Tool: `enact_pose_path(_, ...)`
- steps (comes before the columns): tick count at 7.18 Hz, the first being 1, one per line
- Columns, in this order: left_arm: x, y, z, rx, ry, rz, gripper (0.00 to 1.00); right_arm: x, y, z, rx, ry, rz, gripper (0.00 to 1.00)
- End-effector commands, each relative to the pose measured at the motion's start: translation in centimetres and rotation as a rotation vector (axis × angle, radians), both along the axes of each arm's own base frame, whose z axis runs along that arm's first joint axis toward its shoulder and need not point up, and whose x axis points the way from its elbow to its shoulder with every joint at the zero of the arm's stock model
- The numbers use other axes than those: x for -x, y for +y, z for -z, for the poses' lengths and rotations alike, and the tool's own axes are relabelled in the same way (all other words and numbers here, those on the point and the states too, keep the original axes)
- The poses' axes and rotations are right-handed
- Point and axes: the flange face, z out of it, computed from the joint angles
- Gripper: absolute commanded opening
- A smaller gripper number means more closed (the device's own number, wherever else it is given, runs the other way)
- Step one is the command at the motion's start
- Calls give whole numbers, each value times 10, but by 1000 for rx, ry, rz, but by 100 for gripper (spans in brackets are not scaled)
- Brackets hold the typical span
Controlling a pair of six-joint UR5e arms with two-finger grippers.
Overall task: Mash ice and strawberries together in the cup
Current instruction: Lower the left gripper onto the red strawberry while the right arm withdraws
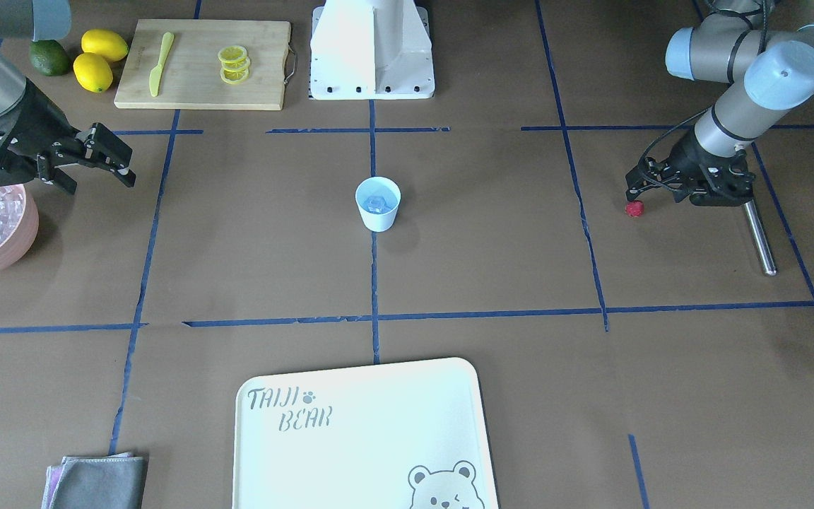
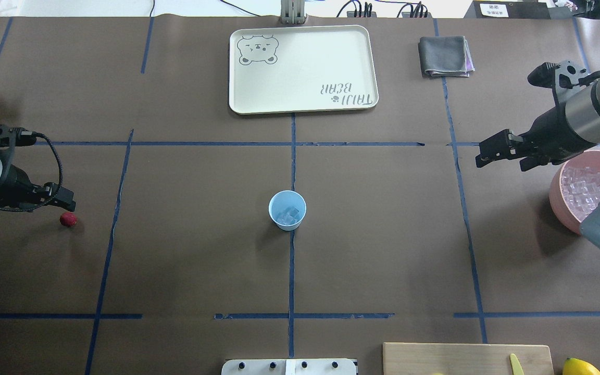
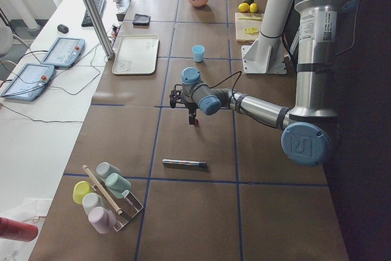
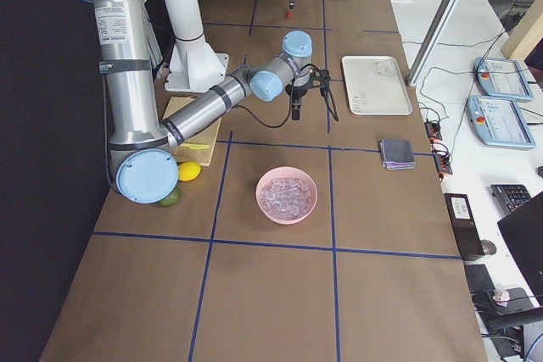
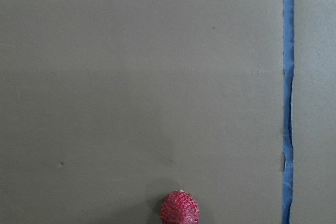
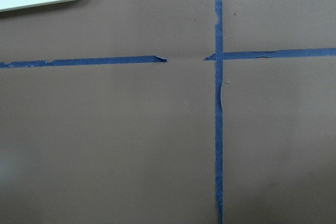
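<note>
The cup (image 1: pixel 379 219) stood upright, mouth up, ice (image 1: pixel 377 203) inside. Well aside from it, the strawberry (image 1: pixel 634 208) lay by the left jaws, not gripped; the right jaws were released.

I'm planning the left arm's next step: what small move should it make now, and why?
Probably lower the left gripper around the strawberry and close: the berry lies on the table right by its fingertips, while the cup already holds ice.

brown table (image 1: pixel 237 247) crossed by blue tape (image 1: pixel 374 283); white desk (image 3: pixel 30 151) alongside.
</note>
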Motion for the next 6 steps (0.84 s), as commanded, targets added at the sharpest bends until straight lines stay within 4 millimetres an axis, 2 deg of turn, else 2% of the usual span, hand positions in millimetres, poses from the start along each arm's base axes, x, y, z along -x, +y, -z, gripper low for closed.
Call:
enact_pose_path(1,-20,-4,-8,14,-10,-20,100,0,0,1,-4,-2,1,99)
enact_pose_path(2,-24,-3,-10,18,-14,-27,100,0,0,1,-4,-2,1,99)
enact_pose_path(3,-25,-4,-23,35,-31,-27,100,0,0,2,-5,-3,1,99)
enact_pose_path(6,-29,-2,-27,39,-36,-38,100,0,0,3,-6,-4,0,99)
